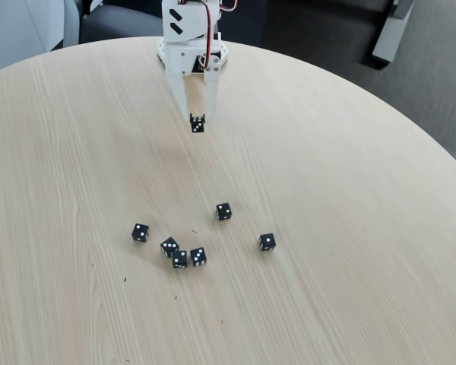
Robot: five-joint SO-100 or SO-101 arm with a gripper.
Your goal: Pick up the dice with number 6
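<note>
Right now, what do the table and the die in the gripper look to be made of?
The table: pale wood or wood-look laminate, matte, with fine parallel grain lines. The held die: black with white pips, probably hard plastic; too small to judge its finish. The gripper fingers look white plastic.

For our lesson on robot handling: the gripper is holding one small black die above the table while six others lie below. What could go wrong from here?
1. The gripper pinches the die only at its very fingertips, so the die may slip or twist out.
2. If it falls, it could bounce on the table into the loose dice and become hard to tell apart from them.
</note>
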